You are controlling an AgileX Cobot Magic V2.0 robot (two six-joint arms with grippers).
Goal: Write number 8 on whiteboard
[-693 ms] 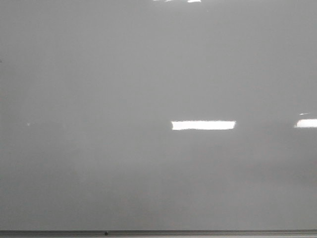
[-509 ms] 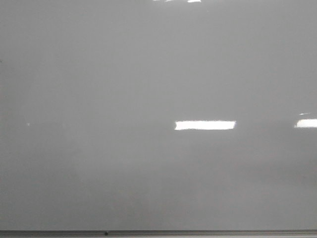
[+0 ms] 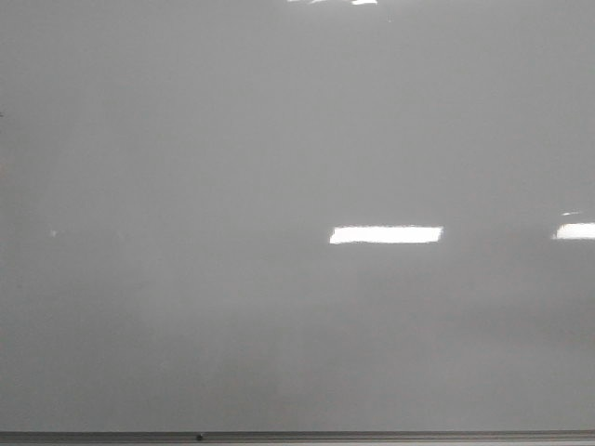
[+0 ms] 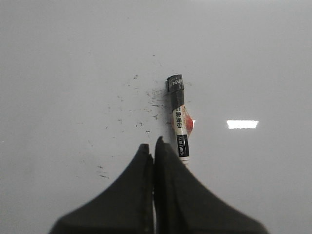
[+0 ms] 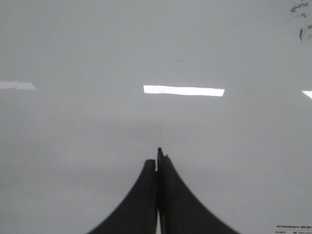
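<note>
Left hand [image 4: 154, 146] clenched, both black fingers [image 4: 131, 195] pressed flat together, grasping nothing. Held level in front of the whiteboard [image 4: 63, 58], tips just beside the lower end of a marker [image 4: 179, 119] lying flat on the board. Cannot tell whether finger and marker touch. Marker: black cap at the far end, white barrel with a printed label, a spot of red beside the barrel. Small black flecks and short strokes [image 4: 141, 105] scattered over the board near the cap and off to one side.

Right hand [image 5: 158, 155] likewise clenched, fingers [image 5: 183, 204] closed edge to edge, empty, in front of a bare stretch of the same board. Bright rectangular light reflection [image 5: 184, 90] on the glossy surface beyond the tips. A few dark smudges [image 5: 301, 19] at one corner of that view, and a bit of printed label [image 5: 292, 228] at another.

Front view filled by the pale grey board alone, with a thin grey metal edge strip [image 3: 372, 436] along the bottom and a bright reflection right of centre. No drawn 8 visible anywhere on it; neither hand in that view.
</note>
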